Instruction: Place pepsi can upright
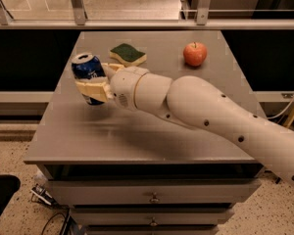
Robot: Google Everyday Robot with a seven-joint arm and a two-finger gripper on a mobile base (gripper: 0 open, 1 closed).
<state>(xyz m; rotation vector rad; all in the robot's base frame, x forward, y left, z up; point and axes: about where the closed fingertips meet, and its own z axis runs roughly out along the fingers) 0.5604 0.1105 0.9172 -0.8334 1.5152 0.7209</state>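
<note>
Camera view: looks down on the grey table point(137, 136) from its front side.
Task thing: the pepsi can point(87, 68), dark blue with a silver top, is over the table's left part, about halfway between the front and back edges.
Can pose: nearly upright, leaning a little, with its top tipped toward the table's left edge. Whether its base touches the tabletop cannot be told.
Grasp: the gripper point(92, 77) is clamped around the can, with its cream fingers point(93, 89) pressed on the can's lower side and on the side facing the table's back.
Arm: the white arm point(210, 116) reaches in from beyond the table's front right corner and crosses the tabletop to the can.
Sponge: a green-topped sponge point(128, 54) lies flat near the table's back edge, left of centre, apart from the can.
Apple: a red apple point(195, 54) stands near the table's back right corner.
Drawers: shut drawers point(154, 197) with small knobs sit under the table's front edge.
</note>
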